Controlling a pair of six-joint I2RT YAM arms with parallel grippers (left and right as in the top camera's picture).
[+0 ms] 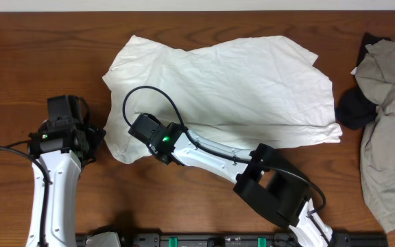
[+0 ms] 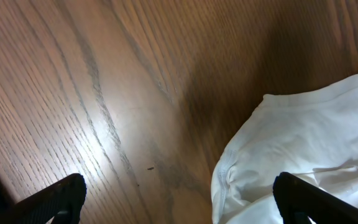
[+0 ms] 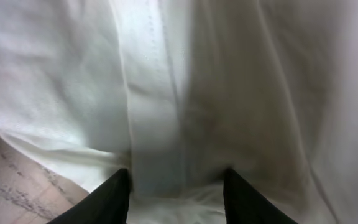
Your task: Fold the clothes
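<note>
**Position of the work.** The T-shirt [image 1: 238,82] lies, plain white side up and wrinkled, across the middle of the worktop [image 1: 46,41]. It is already folded over. A heap of grey garments [image 1: 389,137] sits apart at the right edge.

**Right gripper** [image 3: 176,193]. It is down on the T-shirt's near-left portion, just inside the hem. Its fingers [image 3: 114,193] stand moderately apart with a ridge of white cloth between them. I cannot tell whether the cloth is actually pinched.

**Left gripper** [image 2: 179,199]. It is spread wide and holds nothing. It hangs over bare wood just beside the T-shirt's left edge.

**Step in hand.** In my judgement this is a new grasp, taking up the near-left edge ahead of a fold.

**Next move calls for.** The cloth must be firmly pinched before any lift. The fabric is thin and could slip or gather more than one layer. The left gripper would probably need its own hold on the edge so the fold carries over evenly.
</note>
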